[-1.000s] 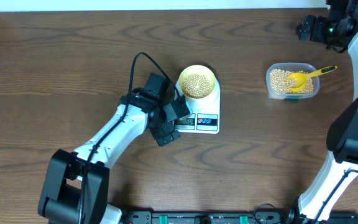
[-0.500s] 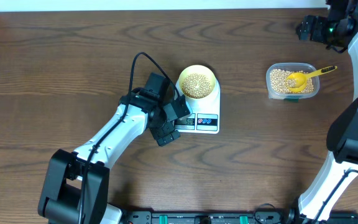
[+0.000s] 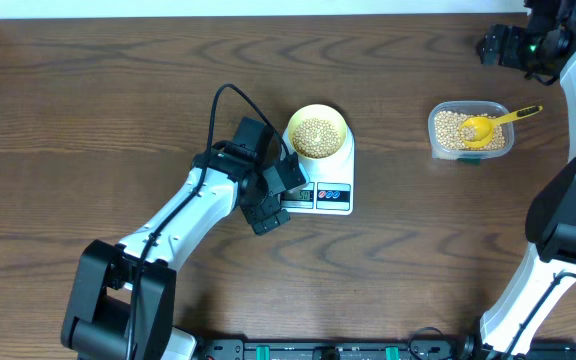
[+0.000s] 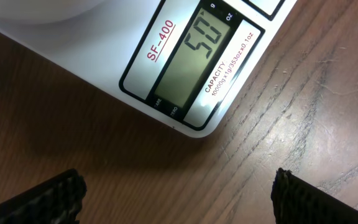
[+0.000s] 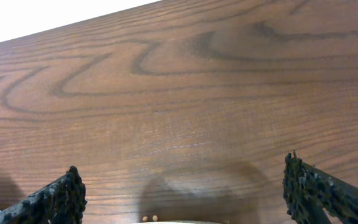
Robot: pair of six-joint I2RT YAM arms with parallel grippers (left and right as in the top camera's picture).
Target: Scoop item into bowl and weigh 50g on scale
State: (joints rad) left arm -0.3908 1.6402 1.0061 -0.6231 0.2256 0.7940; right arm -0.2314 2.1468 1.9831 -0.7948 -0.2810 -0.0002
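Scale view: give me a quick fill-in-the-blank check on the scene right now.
The bowl of beans sits on the ____.
The display reads ____.
The yellow scoop rests in the clear ____.
The left pincer and right pincer are both ____.
Missing words: scale; 50; tub; open.

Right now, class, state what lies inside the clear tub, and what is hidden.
Tan beans fill the tub, with the yellow scoop resting in them, handle over the rim. The tub's floor is hidden beneath the beans.
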